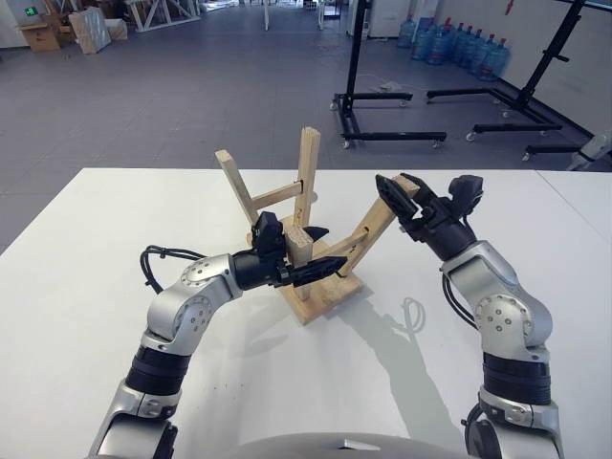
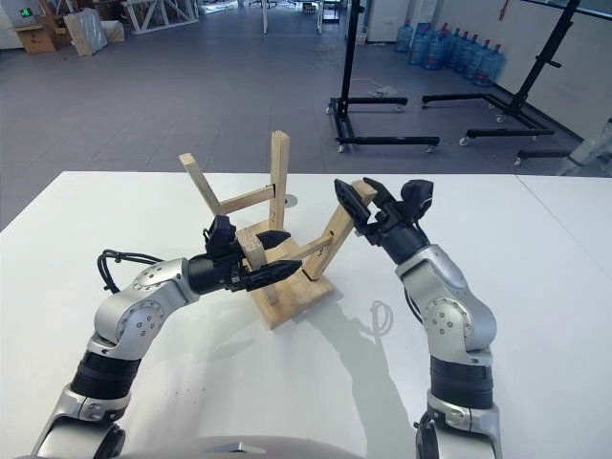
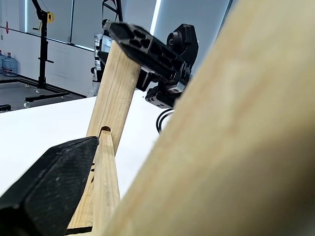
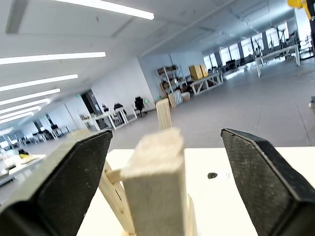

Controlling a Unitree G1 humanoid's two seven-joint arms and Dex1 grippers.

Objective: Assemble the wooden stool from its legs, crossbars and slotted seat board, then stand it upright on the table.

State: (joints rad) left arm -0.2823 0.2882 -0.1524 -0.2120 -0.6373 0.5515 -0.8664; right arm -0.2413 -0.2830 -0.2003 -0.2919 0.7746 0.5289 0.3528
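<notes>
The wooden stool lies upside down on the white table (image 1: 86,258), its seat board (image 1: 320,296) flat and its legs pointing up. Crossbars (image 1: 275,196) join the two far legs (image 1: 307,167) and run to the right leg (image 1: 380,222). My left gripper (image 1: 320,251) is open, with a finger on each side of the short near leg (image 1: 300,247). In the left wrist view one finger (image 3: 49,191) rests by a crossbar (image 3: 106,187). My right gripper (image 1: 402,189) is open around the top of the right leg (image 4: 155,167), with gaps on both sides.
Black wheeled racks (image 1: 392,96) and water bottles (image 1: 459,43) stand on the floor beyond the table's far edge. A cable loop (image 1: 158,260) hangs by my left forearm. Bare tabletop lies to the left and right of the stool.
</notes>
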